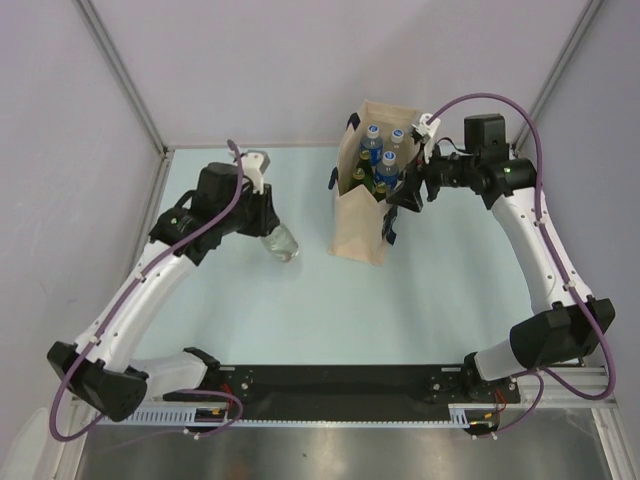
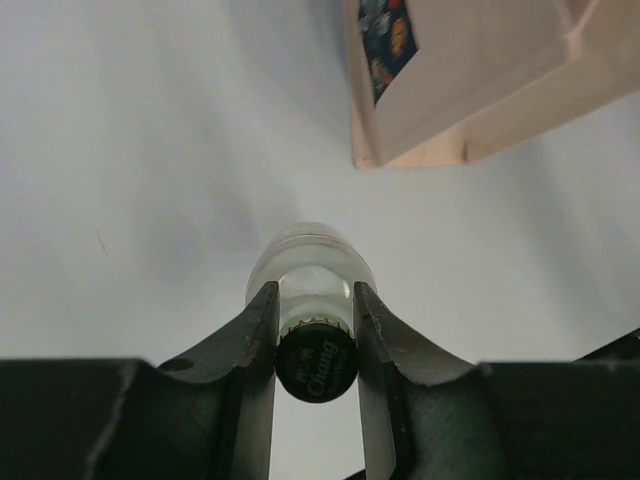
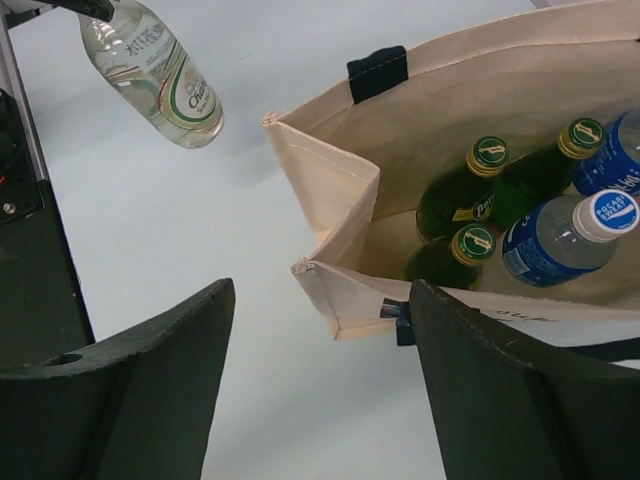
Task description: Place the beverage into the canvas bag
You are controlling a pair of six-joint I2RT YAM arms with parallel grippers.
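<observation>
While the left hand grips the beverage bottle by its dark-capped neck, jaws closed tight on either side of the cap, the clear bottle hangs tilted over the left-middle of the tabletop. Its long axis slants, the neck toward the far left corner and the base down toward the middle. The canvas bag stands upright near the far edge, slightly right of centre, with its mouth open upward. Green bottles and blue bottles stand inside it. A strip of bare tabletop separates the held bottle from the bag's left wall. The right hand hovers at the bag's right rim, its fingers spread wide with a bag corner between them.
</observation>
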